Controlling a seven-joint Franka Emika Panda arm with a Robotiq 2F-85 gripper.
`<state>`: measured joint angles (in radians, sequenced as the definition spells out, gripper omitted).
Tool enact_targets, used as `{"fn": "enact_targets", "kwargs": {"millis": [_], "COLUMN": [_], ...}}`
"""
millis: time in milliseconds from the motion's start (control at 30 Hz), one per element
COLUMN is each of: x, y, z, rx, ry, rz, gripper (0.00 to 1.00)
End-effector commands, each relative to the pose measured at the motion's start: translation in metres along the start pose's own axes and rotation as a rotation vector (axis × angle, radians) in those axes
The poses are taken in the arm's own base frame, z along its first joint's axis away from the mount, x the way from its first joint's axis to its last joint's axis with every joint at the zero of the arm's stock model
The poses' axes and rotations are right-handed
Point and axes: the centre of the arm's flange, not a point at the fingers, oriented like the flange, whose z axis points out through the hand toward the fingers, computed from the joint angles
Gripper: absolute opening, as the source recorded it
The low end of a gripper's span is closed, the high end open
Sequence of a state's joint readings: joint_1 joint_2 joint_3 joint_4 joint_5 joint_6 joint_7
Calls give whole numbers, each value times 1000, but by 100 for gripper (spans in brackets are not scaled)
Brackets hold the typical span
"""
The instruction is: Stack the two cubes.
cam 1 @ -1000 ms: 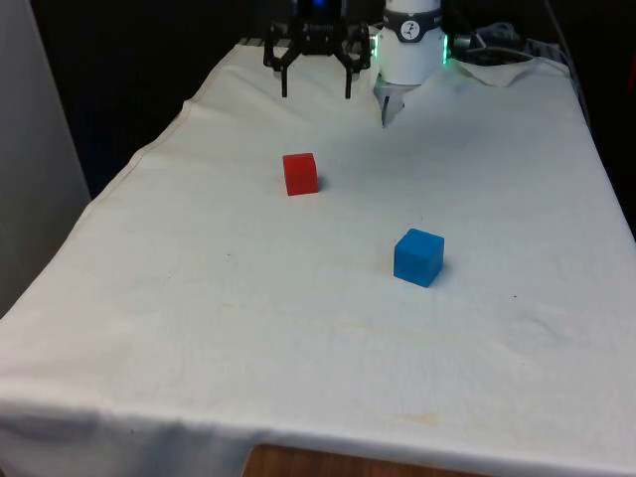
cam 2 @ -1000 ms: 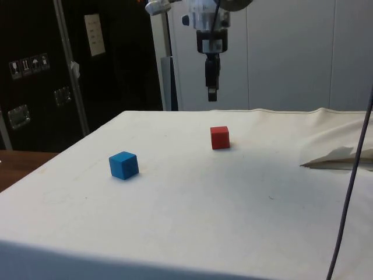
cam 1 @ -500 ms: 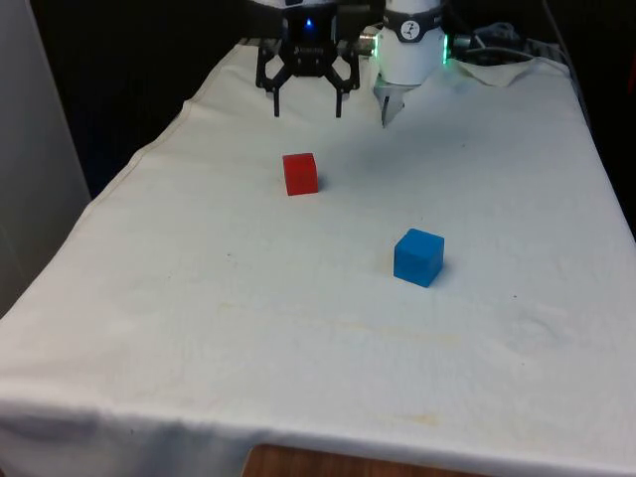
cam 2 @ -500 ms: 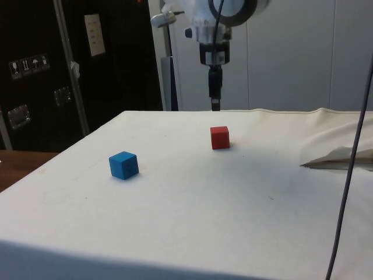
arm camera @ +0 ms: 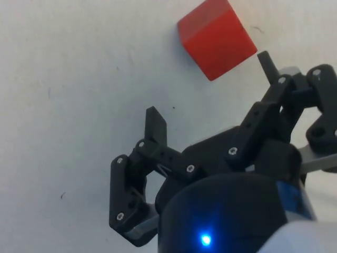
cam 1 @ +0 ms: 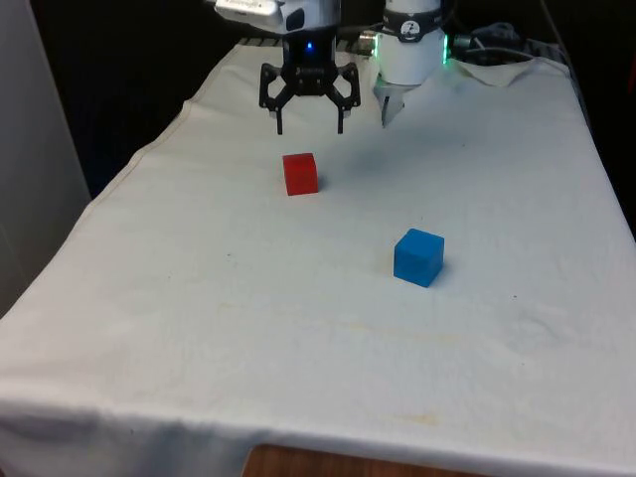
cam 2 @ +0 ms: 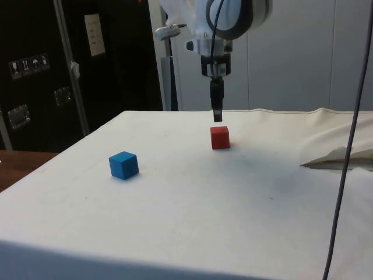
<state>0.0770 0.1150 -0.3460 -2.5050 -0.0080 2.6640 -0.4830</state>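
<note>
A blue cube (cam 1: 418, 256) sits nearest on the white-clothed counter (cam 1: 248, 338). Well apart from it, at about 10 o'clock in the front view, a red cube (cam 1: 300, 173) rests on the cloth. Beyond and above the red cube hangs the black pincer (cam 1: 309, 127), its fingers (arm camera: 156, 125) spread wide, grasping nothing.

The arm (cam 1: 283, 12) is chopped off by the top edge in the front view, so you get just the wrist end. In the side view the gripper (cam 2: 217, 114) is edge-on (one finger hides the other), and the table's (cam 2: 245, 192) near corners run out of frame.
</note>
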Motion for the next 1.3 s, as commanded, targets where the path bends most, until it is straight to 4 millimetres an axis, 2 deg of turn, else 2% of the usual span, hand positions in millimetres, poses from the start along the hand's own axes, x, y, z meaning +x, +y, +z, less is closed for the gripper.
{"fn": "enact_targets", "kwargs": {"millis": [0, 1267], "x": [0, -2], "y": [0, 19], "z": [2, 54], "rx": [0, -26], "ry": [0, -5], "rz": [-1, -29], "gripper": [100, 100]}}
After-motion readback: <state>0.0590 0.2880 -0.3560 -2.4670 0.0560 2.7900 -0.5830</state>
